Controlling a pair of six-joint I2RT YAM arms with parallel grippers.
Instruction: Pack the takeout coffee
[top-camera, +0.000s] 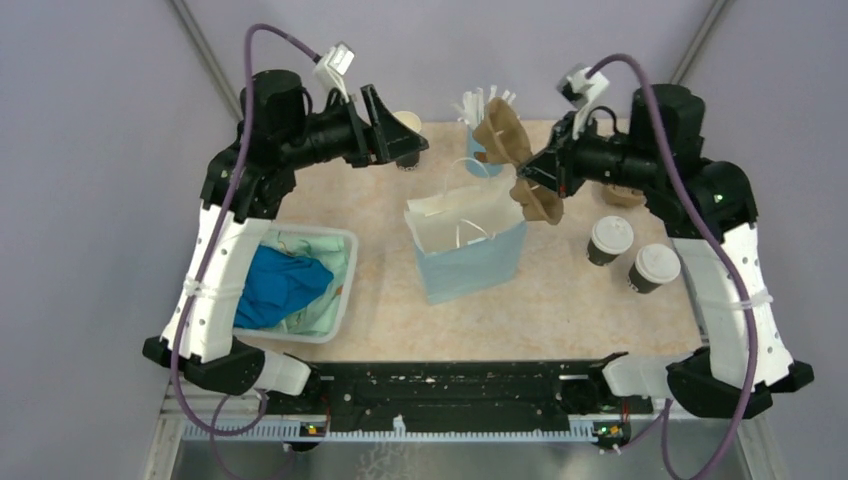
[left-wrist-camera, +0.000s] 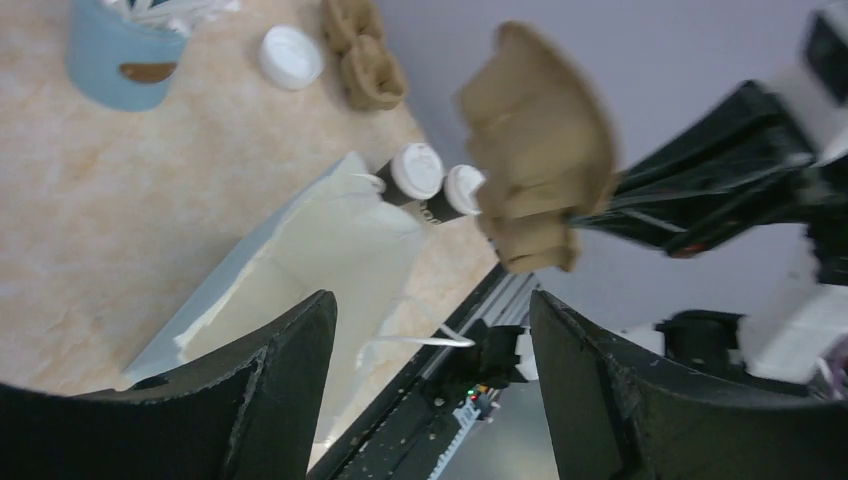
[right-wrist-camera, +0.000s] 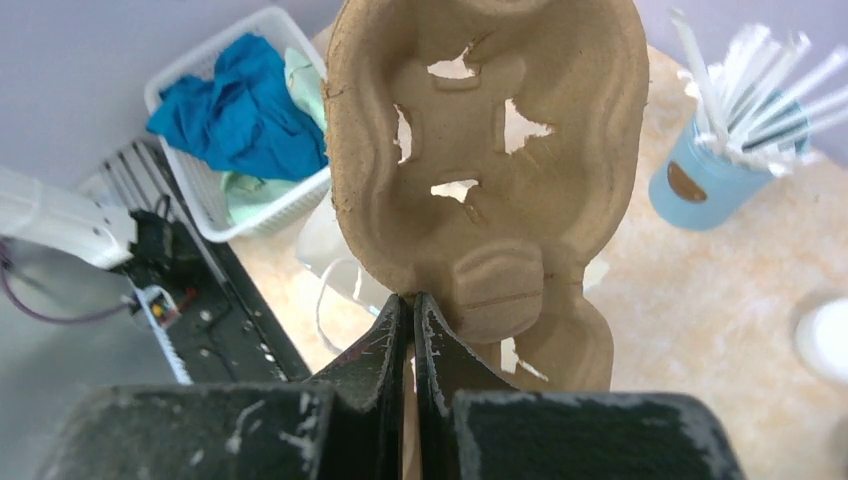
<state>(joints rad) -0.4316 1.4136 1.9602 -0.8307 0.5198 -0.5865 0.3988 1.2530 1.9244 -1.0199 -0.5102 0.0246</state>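
Two takeout coffees (top-camera: 609, 240) (top-camera: 654, 267), with white lids and black lower bands, stand at the right of the table; they also show in the left wrist view (left-wrist-camera: 415, 172) (left-wrist-camera: 463, 188). My right gripper (top-camera: 537, 178) (right-wrist-camera: 412, 302) is shut on the edge of a brown pulp cup carrier (top-camera: 512, 160) (right-wrist-camera: 490, 170) and holds it upright in the air above the right side of the open light blue paper bag (top-camera: 465, 245) (left-wrist-camera: 330, 250). My left gripper (top-camera: 392, 132) (left-wrist-camera: 430, 300) is open and empty, raised at the back left of the bag.
A light blue cup of white sticks (top-camera: 480, 125) (right-wrist-camera: 715, 170) stands behind the bag. A lidless paper cup (top-camera: 409, 128) is by the left gripper. A white basket (top-camera: 335, 300) of cloths is at the left. More carriers (left-wrist-camera: 362, 50) and a loose lid (left-wrist-camera: 291, 57) lie at the back right.
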